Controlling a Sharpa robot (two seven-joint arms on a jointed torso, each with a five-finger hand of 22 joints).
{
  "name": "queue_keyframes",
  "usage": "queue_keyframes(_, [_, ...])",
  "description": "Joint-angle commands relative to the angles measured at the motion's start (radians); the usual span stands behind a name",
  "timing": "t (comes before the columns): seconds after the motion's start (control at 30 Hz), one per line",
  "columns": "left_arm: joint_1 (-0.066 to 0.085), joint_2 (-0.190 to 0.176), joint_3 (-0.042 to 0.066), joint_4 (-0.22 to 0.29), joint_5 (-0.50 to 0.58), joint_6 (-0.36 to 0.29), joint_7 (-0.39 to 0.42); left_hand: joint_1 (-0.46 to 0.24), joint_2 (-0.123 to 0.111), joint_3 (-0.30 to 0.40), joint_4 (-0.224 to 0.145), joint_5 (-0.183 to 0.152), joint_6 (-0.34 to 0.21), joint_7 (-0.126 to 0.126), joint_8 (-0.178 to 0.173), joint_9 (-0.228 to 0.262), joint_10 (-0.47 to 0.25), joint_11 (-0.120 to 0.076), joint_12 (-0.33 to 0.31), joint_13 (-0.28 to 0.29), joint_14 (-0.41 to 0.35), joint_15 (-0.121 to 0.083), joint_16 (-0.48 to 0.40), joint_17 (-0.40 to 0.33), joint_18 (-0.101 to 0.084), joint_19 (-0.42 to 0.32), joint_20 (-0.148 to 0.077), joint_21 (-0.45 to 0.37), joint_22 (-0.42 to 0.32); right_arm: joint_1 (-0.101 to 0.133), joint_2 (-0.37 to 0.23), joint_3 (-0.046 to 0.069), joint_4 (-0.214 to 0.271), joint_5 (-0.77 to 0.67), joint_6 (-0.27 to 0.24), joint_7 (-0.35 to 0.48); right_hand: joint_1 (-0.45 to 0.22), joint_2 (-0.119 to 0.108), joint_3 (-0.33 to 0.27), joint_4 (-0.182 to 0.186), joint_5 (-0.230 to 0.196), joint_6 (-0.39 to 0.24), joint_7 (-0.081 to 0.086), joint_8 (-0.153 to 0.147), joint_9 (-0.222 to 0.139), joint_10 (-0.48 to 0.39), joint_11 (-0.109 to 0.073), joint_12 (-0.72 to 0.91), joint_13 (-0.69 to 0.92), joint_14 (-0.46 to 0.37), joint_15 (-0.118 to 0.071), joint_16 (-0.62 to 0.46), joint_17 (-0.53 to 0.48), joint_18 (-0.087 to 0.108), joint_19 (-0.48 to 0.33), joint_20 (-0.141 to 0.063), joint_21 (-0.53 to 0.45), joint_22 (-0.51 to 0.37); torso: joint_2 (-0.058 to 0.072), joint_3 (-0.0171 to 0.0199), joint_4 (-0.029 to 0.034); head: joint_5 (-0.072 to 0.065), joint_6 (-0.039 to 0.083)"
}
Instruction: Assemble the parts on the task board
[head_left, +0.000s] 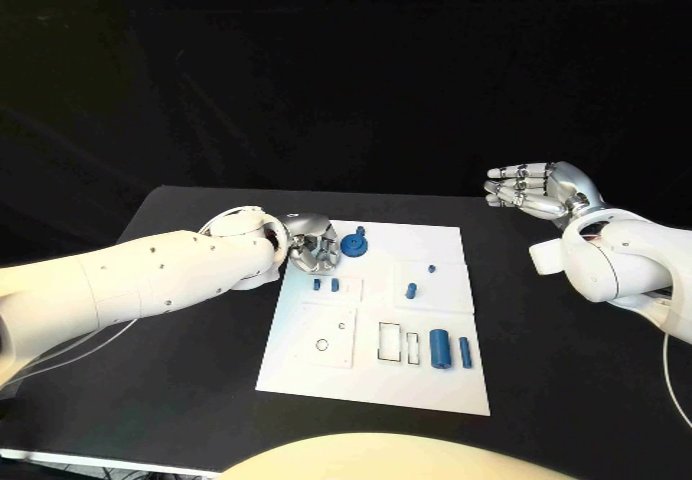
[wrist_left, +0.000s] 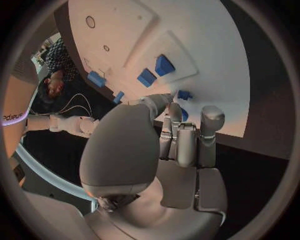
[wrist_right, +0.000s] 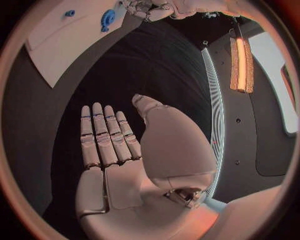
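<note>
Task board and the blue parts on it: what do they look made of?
The task board looks like matte white plastic or painted sheet, flat with no glare. The blue parts, such as the upright cylinder and the round gear-like piece, look like matte moulded or printed plastic; uncertain.

A matt black table (head_left: 173, 400) carries the smooth, flat white plastic-looking task board (head_left: 368, 385) and its small blue parts (head_left: 440, 349) — dull, moulded-looking plastic. The left hand (head_left: 307, 246) and right hand (head_left: 537, 187) show brushed silver metal with a soft sheen — on glossy white plastic-shelled arms (head_left: 130, 280).
</note>
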Motion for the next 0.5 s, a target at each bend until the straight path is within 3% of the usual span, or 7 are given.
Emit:
queue_keyframes(0.03, [0.001, 0.002, 0.0, 0.001, 0.009, 0.019, 0.01, -0.011, -0.003, 0.006, 0.001, -0.001, -0.002, 0.005, -0.001, 0.0, -0.006, 0.001, -0.007, -0.002, -0.007, 0.001, -0.006, -0.003, 0.006, -0.011, 0.0, -0.008, -0.005, 0.0, 0.0, 0.0, 0.002, -0.005, 0.008, 0.015, -0.007, 0.006, -0.003, -0.001, -0.003, 0.01, 0.078, -0.004, -0.002, 0.004, -0.001, -0.002, 0.0, 0.008, 0.001, -0.003, -0.001, -0.003, -0.006, 0.0, 0.004, -0.001, 0.0, -0.0005, 0.0002, 0.0, 0.001])
queue_keyframes(0.5, [0.001, -0.001, 0.001, 0.001, 0.011, -0.001, 0.015, -0.012, -0.005, 0.007, 0.0, -0.002, -0.004, 0.005, -0.002, 0.0, -0.006, 0.001, -0.012, -0.004, -0.007, 0.001, -0.007, -0.004, 0.007, -0.013, 0.0, -0.011, -0.007, 0.0, 0.0, 0.0, 0.001, -0.005, 0.008, 0.015, -0.007, 0.006, -0.003, -0.001, -0.003, 0.01, 0.078, -0.004, -0.002, 0.004, -0.001, -0.002, 0.0, 0.008, 0.001, -0.003, -0.001, -0.003, -0.006, 0.0, 0.004, -0.001, 0.0, -0.0008, 0.0, 0.0, 0.002])
